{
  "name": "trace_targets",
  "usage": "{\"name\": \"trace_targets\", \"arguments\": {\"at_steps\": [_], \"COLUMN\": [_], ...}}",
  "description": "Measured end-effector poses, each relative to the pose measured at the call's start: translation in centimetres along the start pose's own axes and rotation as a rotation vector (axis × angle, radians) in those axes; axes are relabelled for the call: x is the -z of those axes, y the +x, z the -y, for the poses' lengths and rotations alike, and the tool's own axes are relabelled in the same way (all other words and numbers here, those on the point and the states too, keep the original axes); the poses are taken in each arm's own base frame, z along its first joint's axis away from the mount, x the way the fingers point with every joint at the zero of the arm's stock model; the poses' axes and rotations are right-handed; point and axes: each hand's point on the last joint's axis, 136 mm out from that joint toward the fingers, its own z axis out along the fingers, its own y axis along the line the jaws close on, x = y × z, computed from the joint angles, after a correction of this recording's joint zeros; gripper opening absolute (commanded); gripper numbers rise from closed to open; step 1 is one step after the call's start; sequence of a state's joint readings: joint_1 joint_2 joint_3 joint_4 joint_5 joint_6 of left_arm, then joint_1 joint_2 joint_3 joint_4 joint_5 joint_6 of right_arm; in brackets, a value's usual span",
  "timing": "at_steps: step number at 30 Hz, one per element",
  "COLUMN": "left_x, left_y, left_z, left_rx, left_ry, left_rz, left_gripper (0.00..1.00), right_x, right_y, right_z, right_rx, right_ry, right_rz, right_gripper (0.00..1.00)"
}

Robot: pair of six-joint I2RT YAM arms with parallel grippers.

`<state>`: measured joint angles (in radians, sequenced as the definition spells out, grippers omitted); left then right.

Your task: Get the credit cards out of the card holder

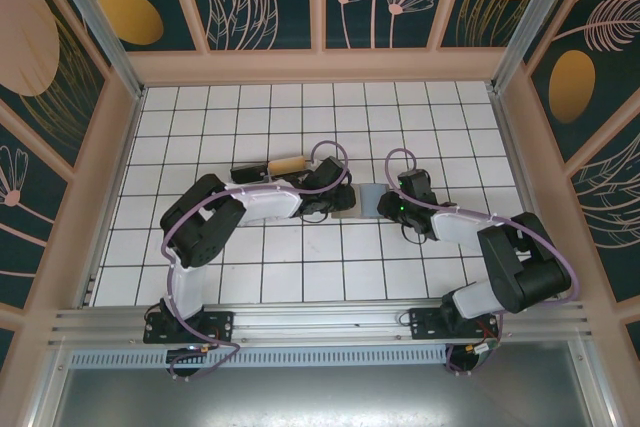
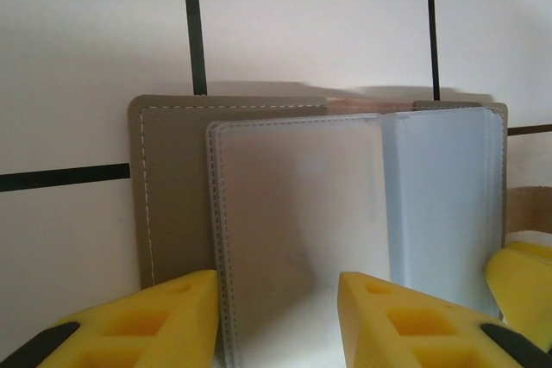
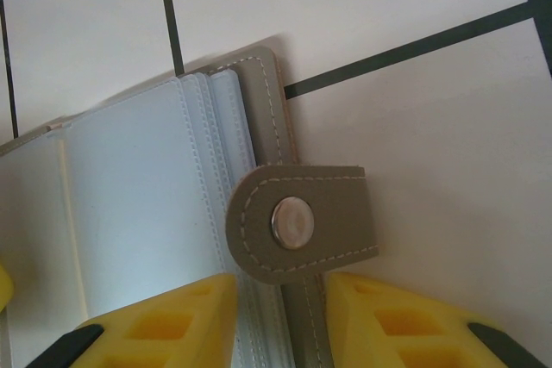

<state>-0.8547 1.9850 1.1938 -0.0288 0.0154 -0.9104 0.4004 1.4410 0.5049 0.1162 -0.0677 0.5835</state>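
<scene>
The card holder [image 1: 365, 199] lies open and flat on the tiles between both arms. It has a taupe stitched cover [image 2: 172, 187] and frosted plastic sleeves [image 2: 293, 204]. My left gripper [image 2: 278, 316] stands open low over one frosted sleeve, a yellow finger near each side of it. My right gripper [image 3: 280, 316] is open too. It straddles the holder's right edge just below the snap tab [image 3: 297, 221], with one finger on the sleeves [image 3: 129, 178] and the other by the cover's rim. The credit cards are hidden; the frosted plastic does not show what is inside.
White tiled floor [image 1: 300, 277] with dark grid lines, walled by a wooden frame [image 1: 320, 67]. A tan cylindrical piece [image 1: 287, 164] sits just behind the left arm. The two grippers [image 1: 345, 197] [image 1: 385, 199] almost meet over the holder.
</scene>
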Motion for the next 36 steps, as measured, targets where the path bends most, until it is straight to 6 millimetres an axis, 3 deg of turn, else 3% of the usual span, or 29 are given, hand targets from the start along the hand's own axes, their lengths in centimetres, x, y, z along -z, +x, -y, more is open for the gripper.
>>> {"name": "trace_targets", "arguments": {"at_steps": [11,21,30,34,36], "left_x": [0.2,1.4,1.6,1.6,1.6], "left_y": [-0.2,-0.9,-0.6,-0.6,-0.6], "left_z": [0.1,2.1,2.2,2.2,2.3], "left_rx": [-0.005,-0.023,-0.033,-0.038,-0.041], "left_ry": [-0.003,0.070,0.067,0.067,0.069], "left_rz": [0.011,0.035,0.036,0.036,0.034], "left_gripper": [0.45,0.45,0.47,0.59,0.74], "right_x": [0.0,0.0,0.0,0.0,0.0], "right_y": [0.0,0.0,0.0,0.0,0.0], "right_z": [0.0,0.0,0.0,0.0,0.0], "right_rx": [0.001,0.002,0.003,0.006,0.006], "right_ry": [0.002,0.004,0.004,0.007,0.007], "right_rz": [0.002,0.003,0.004,0.006,0.006], "right_gripper": [0.36,0.36,0.36,0.36,0.36]}}
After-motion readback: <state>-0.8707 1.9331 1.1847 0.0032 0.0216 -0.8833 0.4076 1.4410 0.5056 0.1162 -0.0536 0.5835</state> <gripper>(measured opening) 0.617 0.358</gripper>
